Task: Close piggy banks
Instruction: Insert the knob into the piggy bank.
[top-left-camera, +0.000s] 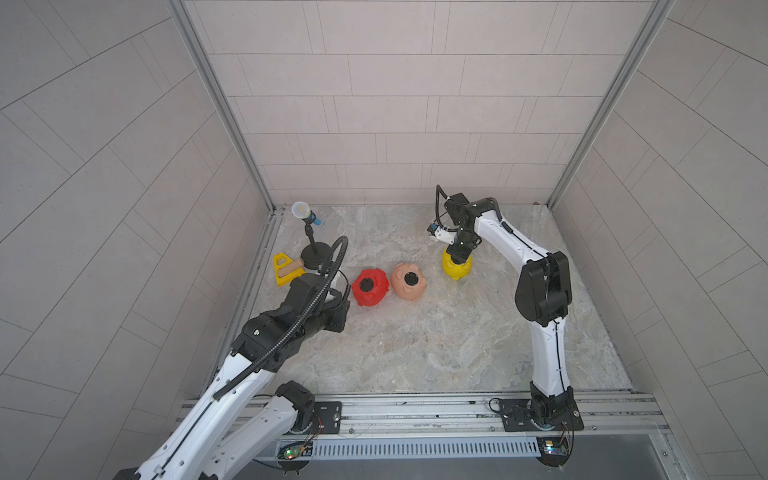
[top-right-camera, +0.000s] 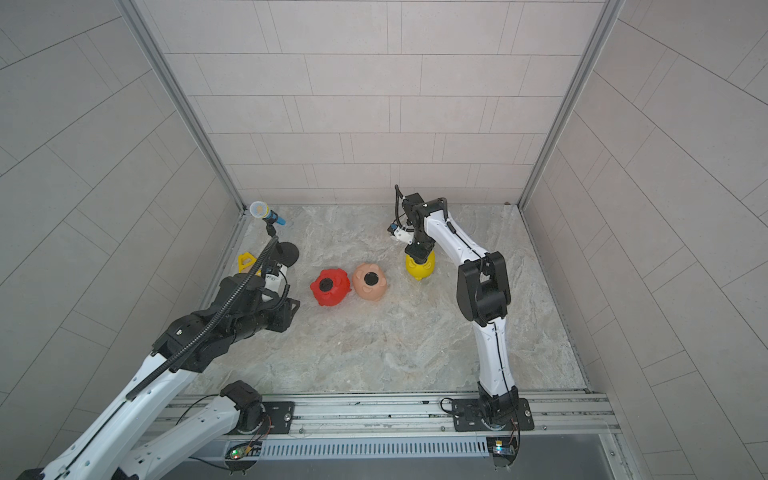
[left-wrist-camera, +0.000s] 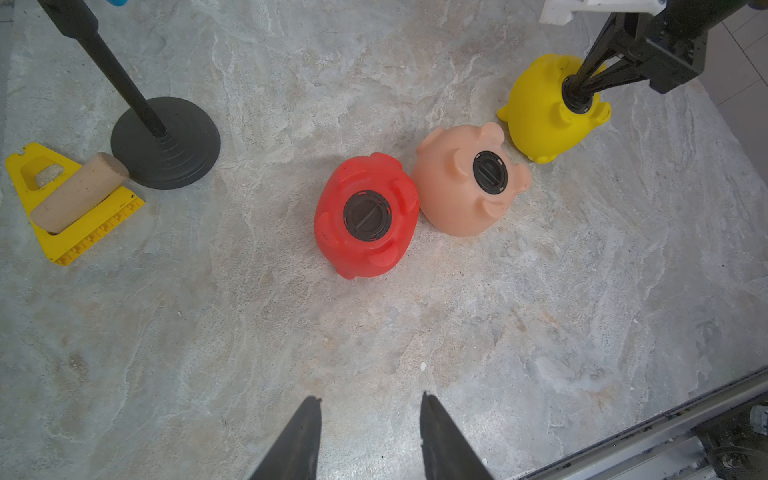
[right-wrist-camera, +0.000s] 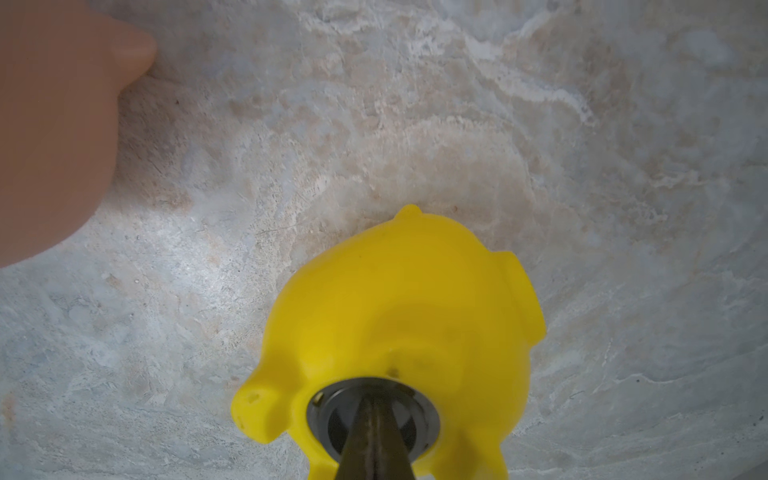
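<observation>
Now closed right pincer (left-wrist-camera: 577, 90) touches upturned yellow pig's (left-wrist-camera: 540, 112) plug (left-wrist-camera: 578, 107); left pincer (left-wrist-camera: 370, 398) parted, empty

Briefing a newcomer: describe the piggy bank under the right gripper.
On the marble tabletop, three pigs lie belly-up in a row. The yellow piggy bank ends it beside the right arm. Unlike the red pig and peach pig, the right gripper stands in its belly.

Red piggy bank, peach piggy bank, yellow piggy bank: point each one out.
red piggy bank (left-wrist-camera: 328, 224): left wrist view, red shell of its upturned belly.
peach piggy bank (left-wrist-camera: 449, 187): left wrist view, bare belly shell.
yellow piggy bank (right-wrist-camera: 399, 299): right wrist view, rounded body.
</observation>
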